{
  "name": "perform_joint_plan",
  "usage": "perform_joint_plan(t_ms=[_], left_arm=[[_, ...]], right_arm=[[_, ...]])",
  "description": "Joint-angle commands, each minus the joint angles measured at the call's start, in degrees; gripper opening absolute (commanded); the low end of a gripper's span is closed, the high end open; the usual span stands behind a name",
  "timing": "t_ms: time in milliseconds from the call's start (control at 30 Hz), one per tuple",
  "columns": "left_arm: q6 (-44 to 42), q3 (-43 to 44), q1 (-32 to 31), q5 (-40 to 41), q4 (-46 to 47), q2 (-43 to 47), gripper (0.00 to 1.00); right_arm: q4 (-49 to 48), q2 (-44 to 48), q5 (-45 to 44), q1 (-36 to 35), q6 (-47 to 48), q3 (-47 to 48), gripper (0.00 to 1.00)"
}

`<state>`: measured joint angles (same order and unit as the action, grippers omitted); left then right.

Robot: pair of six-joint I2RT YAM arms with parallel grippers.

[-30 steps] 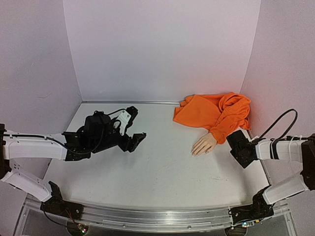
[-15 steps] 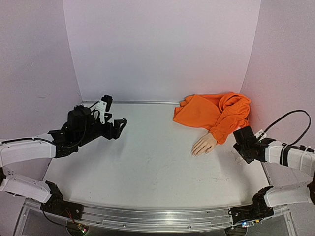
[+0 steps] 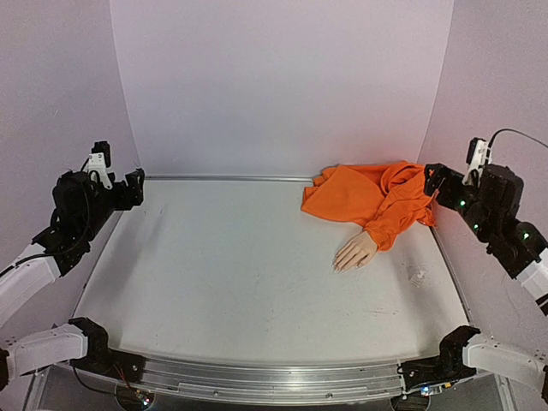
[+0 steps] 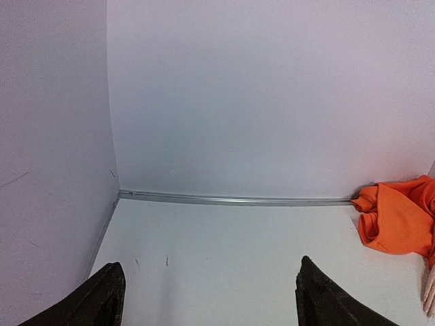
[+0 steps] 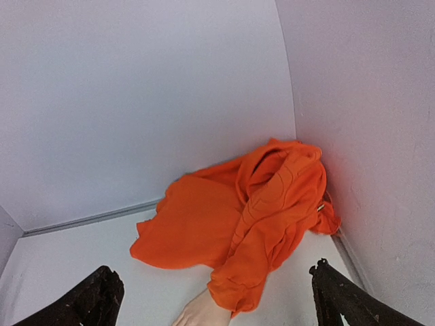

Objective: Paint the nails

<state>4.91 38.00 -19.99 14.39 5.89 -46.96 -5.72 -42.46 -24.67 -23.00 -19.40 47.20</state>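
Orange sleeve [image 3: 377,201]: one, soft loose cloth, bunched at the far right of the surface [image 3: 240,291]
Mannequin hand [image 3: 355,253]: one, pale, lying flat at the cuff; probably light and apt to slide — steady it at the wrist, not the fingertips
Nails [image 3: 339,267]: at its fingertips, too small to count — likely need a feather touch
Left pincer [image 4: 207,302]: spread, holding nothing, far left
Right pincer [image 5: 217,302]: spread, holding nothing, beside the sleeve
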Motion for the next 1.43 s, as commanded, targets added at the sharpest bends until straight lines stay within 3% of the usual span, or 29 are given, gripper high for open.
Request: perform_joint_plan(t_ms=[0, 200, 367, 533, 667, 1400], left_arm=[[-2.19, 7.03, 1.26, -0.35, -5.21, 3.26, 0.88], [-8.3, 10.1, 2.58, -0.14, -11.84, 2.8, 0.88], [-9.59, 12.69, 6.14, -4.47, -14.23, 2.04, 0.89], [-8.02, 17.3, 10.88, -13.86, -15.06, -0.92, 0.89], [-8.04, 18.34, 11.55, -17.47, -15.06, -2.33, 0.9], [-8.44, 16.77, 11.54, -18.87, -13.93, -0.98, 0.97]], right_arm=[[0.21, -1.95, 0.51, 0.2, 12.05, 8.48, 0.98], [1.21, -7.16, -1.02, 0.63, 17.39, 10.42, 0.98], [1.44, -11.29, 9.93, 7.36, 15.16, 10.9, 0.98], [0.58, -12.26, 18.86, 17.16, 14.46, 9.23, 0.98], [-0.46, -9.62, 17.67, 17.52, 13.87, 9.07, 0.98], [-3.86, -3.86, 16.35, 17.49, 13.73, 7.29, 0.98]])
